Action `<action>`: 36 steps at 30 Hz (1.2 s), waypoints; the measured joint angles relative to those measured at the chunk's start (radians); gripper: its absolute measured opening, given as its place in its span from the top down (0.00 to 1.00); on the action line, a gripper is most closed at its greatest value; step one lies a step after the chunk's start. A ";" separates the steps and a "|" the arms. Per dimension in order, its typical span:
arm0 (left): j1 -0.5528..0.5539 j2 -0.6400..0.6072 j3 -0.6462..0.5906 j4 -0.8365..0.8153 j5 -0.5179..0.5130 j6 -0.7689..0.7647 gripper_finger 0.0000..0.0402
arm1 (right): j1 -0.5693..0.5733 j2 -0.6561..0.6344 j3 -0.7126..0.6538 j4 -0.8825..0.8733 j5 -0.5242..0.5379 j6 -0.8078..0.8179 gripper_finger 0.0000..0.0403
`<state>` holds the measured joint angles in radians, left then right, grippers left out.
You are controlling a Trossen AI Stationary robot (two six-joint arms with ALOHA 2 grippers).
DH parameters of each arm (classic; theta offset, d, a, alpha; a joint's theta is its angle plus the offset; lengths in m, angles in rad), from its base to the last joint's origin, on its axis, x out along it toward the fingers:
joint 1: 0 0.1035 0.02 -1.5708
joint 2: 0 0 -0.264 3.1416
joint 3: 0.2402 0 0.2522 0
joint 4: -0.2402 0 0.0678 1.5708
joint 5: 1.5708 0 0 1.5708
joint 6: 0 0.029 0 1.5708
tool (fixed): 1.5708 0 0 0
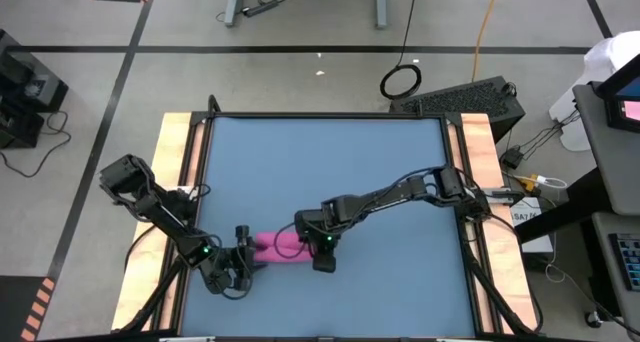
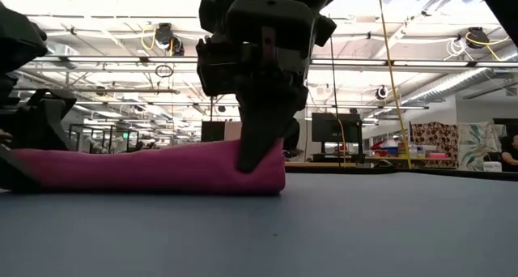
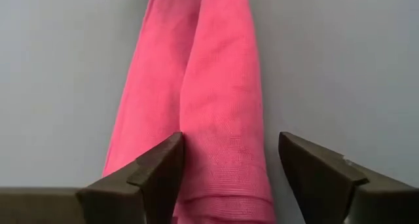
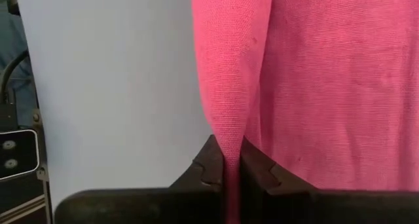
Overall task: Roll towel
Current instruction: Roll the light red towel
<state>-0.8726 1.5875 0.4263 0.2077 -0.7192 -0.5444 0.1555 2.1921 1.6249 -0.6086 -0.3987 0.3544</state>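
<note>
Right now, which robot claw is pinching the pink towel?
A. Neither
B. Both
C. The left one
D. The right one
D: the right gripper is shut on a fold of the towel, while the left gripper is open with its fingers either side of the towel's other end.

The high camera looked straight down on the whole blue table (image 1: 330,172) from far above, while the low one sat at tabletop height, facing level across it into the room. Each wrist camera peered close past its own fingers; all four shared the towel (image 2: 146,168) lying on the table
</note>
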 joint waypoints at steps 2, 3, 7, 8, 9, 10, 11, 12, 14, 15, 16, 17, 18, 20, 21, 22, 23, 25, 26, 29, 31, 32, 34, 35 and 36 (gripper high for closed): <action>0.003 0.001 0.000 0.003 0.001 -0.015 0.40 | 0.000 0.000 0.000 0.000 -0.005 -0.004 0.99; 0.005 0.001 0.000 0.003 0.001 -0.022 0.41 | 0.000 0.000 0.000 -0.001 -0.005 -0.005 0.99; 0.010 0.001 0.000 0.002 0.006 -0.053 0.53 | 0.001 0.000 0.000 -0.007 -0.009 -0.003 0.99; 0.010 0.001 0.001 0.002 0.009 -0.067 0.57 | 0.001 0.000 0.000 -0.008 -0.009 -0.003 0.98; 0.010 0.001 0.001 0.002 0.019 -0.083 0.61 | 0.002 0.000 0.000 -0.008 -0.007 -0.003 0.98; 0.012 0.001 0.001 0.002 0.036 -0.101 0.65 | 0.003 0.000 0.000 -0.009 -0.001 -0.003 0.98; 0.017 0.001 0.001 0.002 0.059 -0.119 0.69 | 0.003 0.000 0.000 -0.010 0.004 -0.003 0.97; 0.022 -0.001 0.002 -0.003 0.079 -0.143 0.74 | 0.004 0.000 0.000 -0.010 0.007 -0.004 0.96; 0.032 -0.003 0.001 -0.007 0.107 -0.193 0.81 | 0.005 0.000 0.000 -0.011 0.007 -0.003 0.93; 0.036 -0.004 -0.003 -0.004 0.118 -0.216 0.85 | 0.007 -0.003 0.000 -0.015 0.008 -0.002 0.91; 0.041 -0.008 -0.006 -0.004 0.125 -0.239 0.88 | 0.011 -0.004 0.000 -0.017 0.023 -0.002 0.88; 0.045 -0.012 -0.011 -0.002 0.132 -0.266 0.90 | 0.015 -0.006 0.000 -0.018 0.045 -0.002 0.85; 0.051 -0.017 -0.016 -0.001 0.138 -0.295 0.91 | 0.021 -0.011 0.000 -0.022 0.071 -0.003 0.82; 0.066 -0.030 -0.022 -0.001 0.158 -0.339 0.91 | 0.034 -0.025 0.000 -0.051 0.130 -0.022 0.76; 0.072 -0.037 -0.023 -0.004 0.170 -0.352 0.91 | 0.040 -0.030 0.000 -0.058 0.156 -0.033 0.73; 0.078 -0.044 -0.023 -0.007 0.184 -0.359 0.91 | 0.048 -0.039 0.000 -0.068 0.188 -0.048 0.70; 0.084 -0.051 -0.024 -0.008 0.199 -0.363 0.91 | 0.058 -0.047 0.000 -0.091 0.226 -0.060 0.67; 0.098 -0.059 -0.024 -0.016 0.224 -0.379 0.91 | 0.078 -0.066 0.000 -0.117 0.296 -0.072 0.63; 0.104 -0.064 -0.023 -0.024 0.235 -0.391 0.91 | 0.091 -0.078 0.000 -0.116 0.328 -0.078 0.61; 0.124 -0.068 -0.024 -0.033 0.270 -0.420 0.90 | 0.146 -0.110 0.000 -0.120 0.427 -0.084 0.57; 0.136 -0.068 -0.024 -0.030 0.284 -0.420 0.89 | 0.189 -0.115 0.001 -0.117 0.524 -0.087 0.57; 0.142 -0.068 -0.024 -0.031 0.292 -0.427 0.89 | 0.210 -0.115 0.001 -0.120 0.563 -0.090 0.57; 0.152 -0.069 -0.024 -0.038 0.307 -0.445 0.89 | 0.247 -0.110 0.000 -0.116 0.637 -0.094 0.57; 0.156 -0.069 -0.024 -0.038 0.313 -0.446 0.89 | 0.262 -0.101 0.001 -0.106 0.675 -0.094 0.57; 0.160 -0.069 -0.024 -0.039 0.319 -0.446 0.89 | 0.274 -0.095 0.001 -0.097 0.716 -0.094 0.57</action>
<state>-0.7131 1.5188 0.4026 0.1689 -0.4002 -0.9906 0.4290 2.0975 1.6257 -0.7058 0.3169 0.2607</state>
